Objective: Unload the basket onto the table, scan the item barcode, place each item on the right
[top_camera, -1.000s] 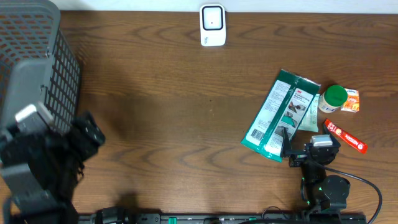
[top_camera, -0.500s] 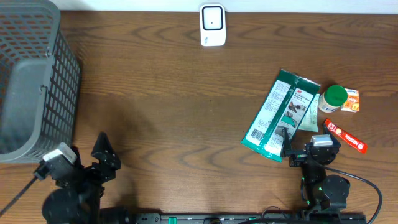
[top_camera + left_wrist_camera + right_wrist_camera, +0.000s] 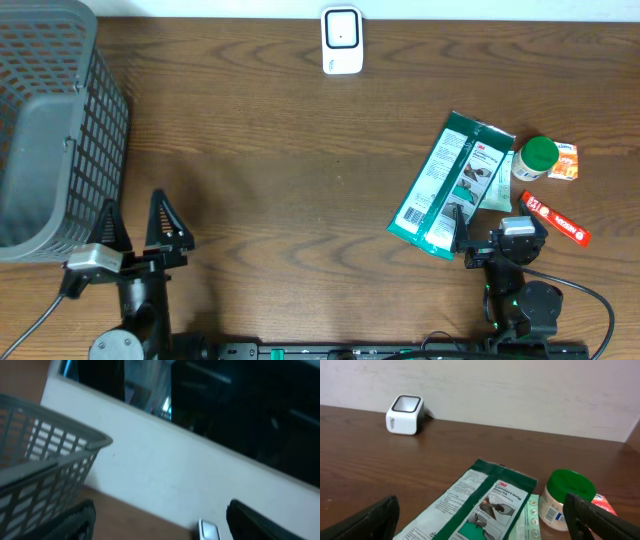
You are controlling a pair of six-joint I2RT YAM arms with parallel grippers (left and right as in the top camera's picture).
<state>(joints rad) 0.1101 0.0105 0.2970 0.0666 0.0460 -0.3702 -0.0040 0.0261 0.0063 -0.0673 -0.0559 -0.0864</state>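
A white barcode scanner (image 3: 341,40) stands at the table's far edge, also seen small in the left wrist view (image 3: 209,530) and in the right wrist view (image 3: 405,408). The items lie at the right: a green 3M glove pack (image 3: 450,185) (image 3: 485,502), a green-lidded jar (image 3: 537,157) (image 3: 567,497), a small orange box (image 3: 565,162) and a red tube (image 3: 556,219). My right gripper (image 3: 495,228) (image 3: 485,525) is open just in front of the glove pack, holding nothing. My left gripper (image 3: 137,225) (image 3: 160,527) is open and empty at the front left.
A grey mesh basket (image 3: 50,130) (image 3: 45,470) fills the far left corner, just beyond the left gripper. A white wall runs behind the table's far edge. Bare brown wood lies between the two arms.
The left arm has turned beside the basket at the front left and now points its open fingers at the far wall. The right arm and the items have not moved.
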